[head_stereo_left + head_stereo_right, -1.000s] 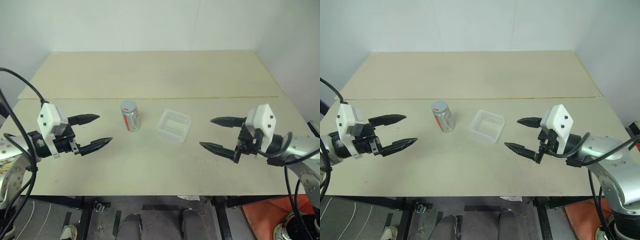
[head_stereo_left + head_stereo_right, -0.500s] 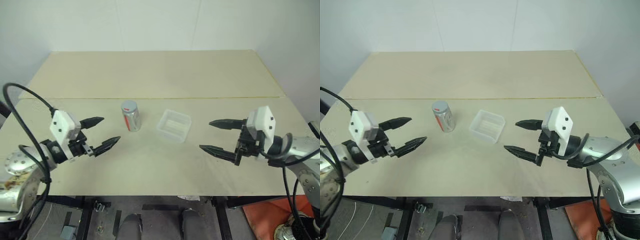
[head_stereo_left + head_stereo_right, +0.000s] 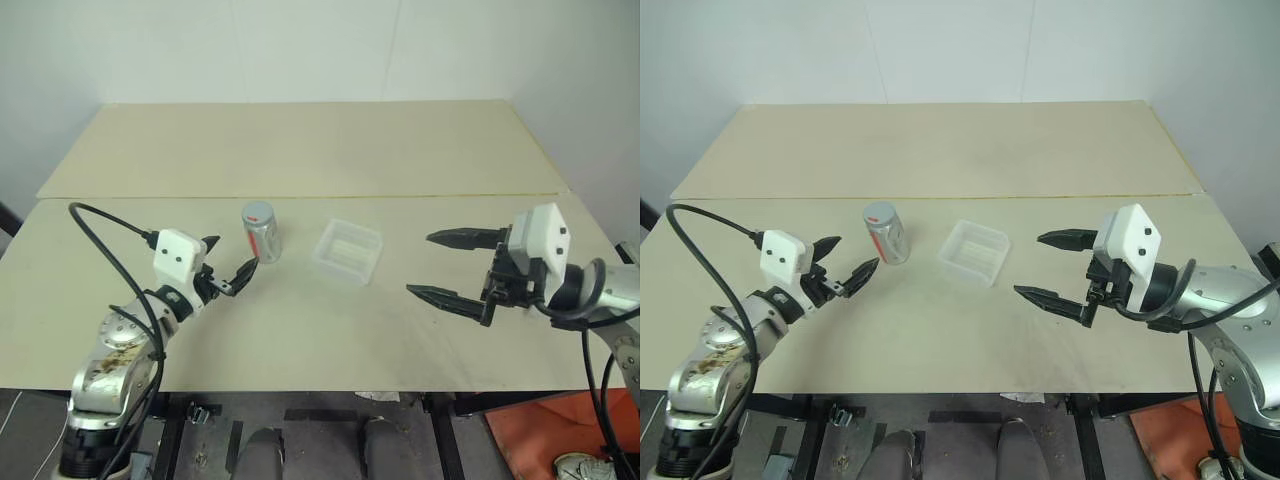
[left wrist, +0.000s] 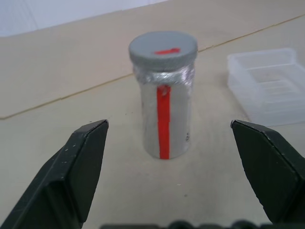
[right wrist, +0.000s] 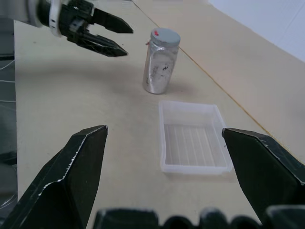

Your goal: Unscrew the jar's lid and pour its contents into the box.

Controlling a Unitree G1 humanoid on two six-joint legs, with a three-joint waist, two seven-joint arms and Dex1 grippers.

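jar (image 3: 261, 234) upright on table (image 3: 300, 330), lid (image 4: 163, 49) on, just left of box (image 3: 347, 250). left gripper (image 3: 229, 265) fingers apart, near jar; right gripper (image 3: 452, 267) fingers apart, well off. centre jaws on label, close gently, else prob. tips.

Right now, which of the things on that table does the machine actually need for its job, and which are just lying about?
Needed for the job:
- the jar, standing upright
- the lid, on the jar
- the box, beside the jar
- the left end effector, open, near the jar
- the right end effector, open, past the box

Just lying about:
- nothing else on the table
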